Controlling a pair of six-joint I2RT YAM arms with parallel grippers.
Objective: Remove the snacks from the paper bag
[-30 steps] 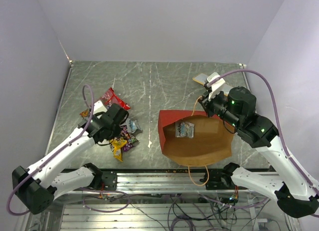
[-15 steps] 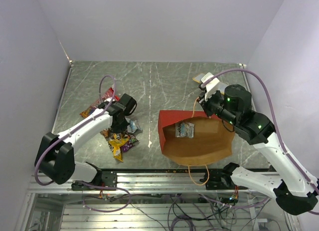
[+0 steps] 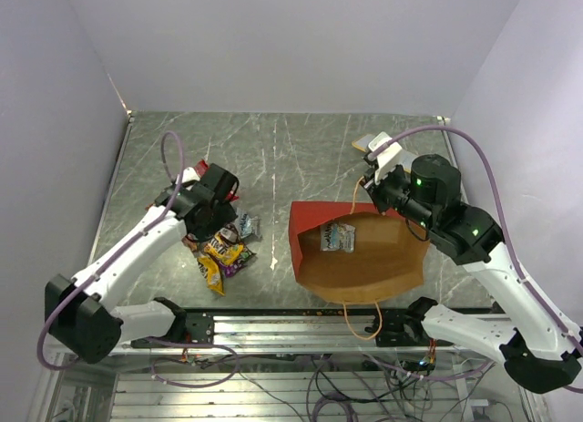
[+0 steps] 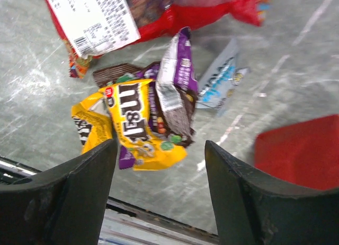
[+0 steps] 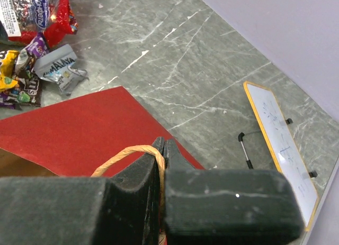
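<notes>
The left claw (image 4: 159,160) has just sprung apart over the snacks (image 4: 143,123) heaped on the counter (image 3: 273,158), nine o'clock from the bag (image 3: 364,262). A second ago it was pressed together, so a packet looks delivered. The right claw (image 5: 163,150) keeps pinching the handle (image 5: 122,156). One packet (image 3: 337,237) remains at the bag.

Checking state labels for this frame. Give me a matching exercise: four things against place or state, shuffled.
1 left gripper
2 right gripper
3 yellow packet
4 white board

A flat on the table, beyond the paper bag
B open above the snack pile
C shut on the bag handle
D lying in the pile

Pairs: 1-B, 2-C, 3-D, 4-A
</notes>
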